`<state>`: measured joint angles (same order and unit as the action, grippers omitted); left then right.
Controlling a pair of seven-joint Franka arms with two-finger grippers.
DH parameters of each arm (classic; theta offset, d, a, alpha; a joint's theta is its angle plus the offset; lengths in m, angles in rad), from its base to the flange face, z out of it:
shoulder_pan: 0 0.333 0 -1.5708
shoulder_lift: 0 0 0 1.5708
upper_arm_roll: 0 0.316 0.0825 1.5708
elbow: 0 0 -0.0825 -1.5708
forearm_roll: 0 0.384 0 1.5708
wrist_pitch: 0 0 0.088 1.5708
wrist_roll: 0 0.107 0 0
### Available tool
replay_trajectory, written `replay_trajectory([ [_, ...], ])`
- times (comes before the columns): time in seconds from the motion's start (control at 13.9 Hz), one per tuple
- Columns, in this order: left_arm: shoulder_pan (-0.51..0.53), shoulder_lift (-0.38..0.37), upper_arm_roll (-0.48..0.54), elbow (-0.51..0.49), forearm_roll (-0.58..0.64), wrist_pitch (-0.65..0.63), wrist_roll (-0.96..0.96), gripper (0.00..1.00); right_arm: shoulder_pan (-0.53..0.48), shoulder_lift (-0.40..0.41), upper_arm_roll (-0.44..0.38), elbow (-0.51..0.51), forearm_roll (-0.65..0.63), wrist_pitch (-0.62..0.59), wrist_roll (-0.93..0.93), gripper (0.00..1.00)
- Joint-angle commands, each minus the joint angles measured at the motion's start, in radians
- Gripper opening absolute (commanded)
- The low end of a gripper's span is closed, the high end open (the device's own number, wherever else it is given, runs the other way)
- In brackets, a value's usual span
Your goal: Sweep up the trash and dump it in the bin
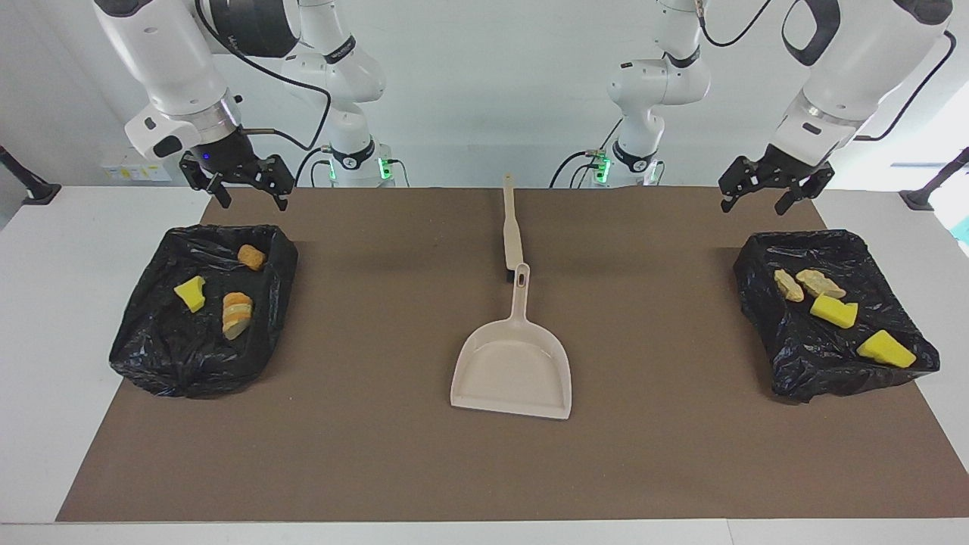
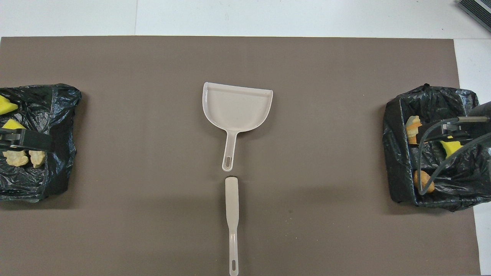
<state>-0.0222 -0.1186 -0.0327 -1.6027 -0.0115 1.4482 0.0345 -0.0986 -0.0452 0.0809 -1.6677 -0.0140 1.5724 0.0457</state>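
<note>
All seven scraps of trash [image 1: 833, 310] are contained in the two black-lined bins [image 1: 151, 356], and none is seen on the desk [image 1: 378, 454]. The dustpan [image 1: 512, 375] and brush [image 1: 512, 235] lie mid-desk, unheld. The left gripper [image 1: 771, 188] and right gripper [image 1: 236, 182] are raised over the bins' robot-side edges, fingers spread and empty; the task is judged complete.

You have two black-lined bins [image 1: 200, 318] [image 1: 833, 333], one dustpan [image 1: 512, 371], one brush [image 1: 512, 227]; seven trash scraps: three in the right arm's end bin [image 1: 237, 314], four in the left arm's end bin [image 1: 833, 310]; two grippers [image 1: 241, 182] [image 1: 772, 185]
</note>
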Motion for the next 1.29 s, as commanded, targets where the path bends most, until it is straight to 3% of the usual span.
replay_trajectory([
  [0.0,-0.008,0.004,-0.007,0.053,0.018,-0.072,-0.007,1.0,-0.007,-0.012,0.005,-0.012,0.019,0.014,0.014,1.0],
  [0.22,-0.012,-0.036,-0.012,0.03,0.011,-0.055,-0.018,1.0,-0.007,-0.012,0.005,-0.01,0.019,0.014,0.014,1.0],
  [1.22,-0.001,-0.073,-0.01,-0.029,-0.033,-0.015,-0.056,1.0,-0.009,-0.012,0.005,-0.01,0.017,0.014,0.014,1.0],
])
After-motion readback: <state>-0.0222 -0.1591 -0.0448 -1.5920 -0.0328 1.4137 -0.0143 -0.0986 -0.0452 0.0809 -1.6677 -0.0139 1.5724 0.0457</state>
